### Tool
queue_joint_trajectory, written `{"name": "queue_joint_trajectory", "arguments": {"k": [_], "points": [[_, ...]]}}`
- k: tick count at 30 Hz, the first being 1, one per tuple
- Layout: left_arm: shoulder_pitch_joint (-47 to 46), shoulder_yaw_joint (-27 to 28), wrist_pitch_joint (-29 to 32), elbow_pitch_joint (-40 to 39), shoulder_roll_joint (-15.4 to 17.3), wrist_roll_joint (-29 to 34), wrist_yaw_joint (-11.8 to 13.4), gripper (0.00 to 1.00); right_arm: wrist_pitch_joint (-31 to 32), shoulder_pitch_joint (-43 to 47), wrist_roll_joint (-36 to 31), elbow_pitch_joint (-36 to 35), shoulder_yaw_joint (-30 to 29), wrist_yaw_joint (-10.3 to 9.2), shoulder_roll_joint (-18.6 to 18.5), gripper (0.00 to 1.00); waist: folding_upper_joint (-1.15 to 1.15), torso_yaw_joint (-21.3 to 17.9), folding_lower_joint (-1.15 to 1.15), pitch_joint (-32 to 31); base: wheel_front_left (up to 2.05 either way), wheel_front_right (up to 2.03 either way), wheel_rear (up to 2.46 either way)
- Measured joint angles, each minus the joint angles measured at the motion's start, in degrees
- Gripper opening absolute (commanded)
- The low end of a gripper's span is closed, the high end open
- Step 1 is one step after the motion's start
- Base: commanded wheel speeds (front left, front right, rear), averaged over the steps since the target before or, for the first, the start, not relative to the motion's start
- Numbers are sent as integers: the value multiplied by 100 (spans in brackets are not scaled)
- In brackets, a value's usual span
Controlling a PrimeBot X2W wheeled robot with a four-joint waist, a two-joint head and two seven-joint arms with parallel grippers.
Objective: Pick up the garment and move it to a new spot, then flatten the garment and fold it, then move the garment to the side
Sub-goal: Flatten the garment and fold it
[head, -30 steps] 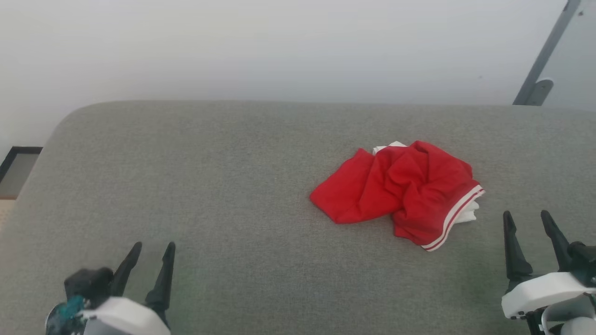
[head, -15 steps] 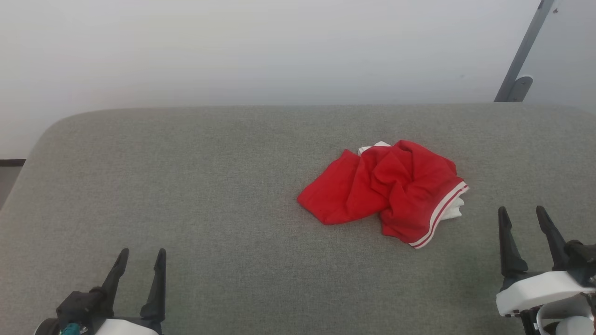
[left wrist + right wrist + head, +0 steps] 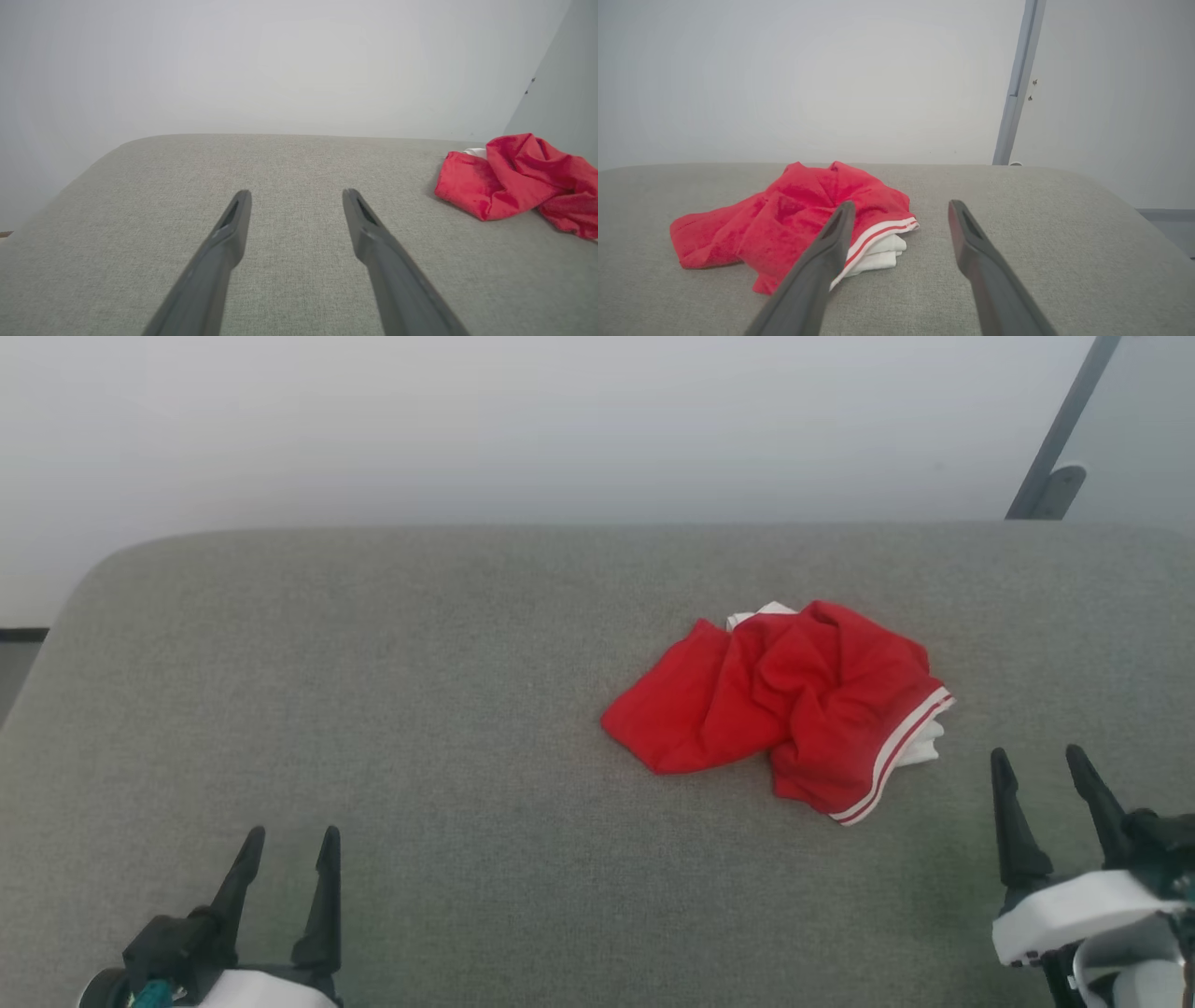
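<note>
Left gripper (image 3: pixel 294 833) open, jaws spread, holding nothing, over bare cushion (image 3: pixel 420 709). Right gripper (image 3: pixel 1036 752) likewise open and empty. Garment (image 3: pixel 803 700) lies crumpled in a heap on the cushion, ahead and to the left of the right gripper, near its fingertips but not touching; well apart from the left gripper, ahead and to its right. Striped trim (image 3: pixel 892 756) sits on the side nearest the right gripper

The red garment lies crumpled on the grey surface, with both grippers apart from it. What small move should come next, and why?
Probably reach the right gripper forward and toward the robot's left, to the striped hem of the garment. It is open, holds nothing and is much nearer the crumpled heap than the left gripper, which is also open.
</note>
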Motion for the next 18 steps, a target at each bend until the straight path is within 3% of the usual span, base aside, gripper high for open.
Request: {"name": "queue_joint_trajectory", "arguments": {"k": [3,10,13,14,15,18], "points": [[-79,2,0,-14,-73,0,0,100,270,-160,4,41,168,0,-180,100,0,22,0,127,0,0,0],[-375,-48,0,5,-245,-8,-1,100,2977,-822,791,88,1344,2,-1313,100,0,59,0,660,0,0,0],[-520,-77,0,12,-303,-25,-1,100,4131,-1149,1352,-69,1393,1,-1625,100,0,82,0,861,0,0,0],[-520,-77,0,12,-303,-25,-1,100,4131,-1149,1352,-69,1393,1,-1625,100,0,82,0,861,0,0,0],[-609,-137,0,32,-339,-33,-1,100,4755,-1292,1526,-188,1459,2,-1826,100,0,102,0,995,0,0,0],[-699,-196,0,51,-387,-40,-1,100,5165,-1455,1673,-322,1474,1,-1936,100,0,127,0,1131,0,0,0]]}}
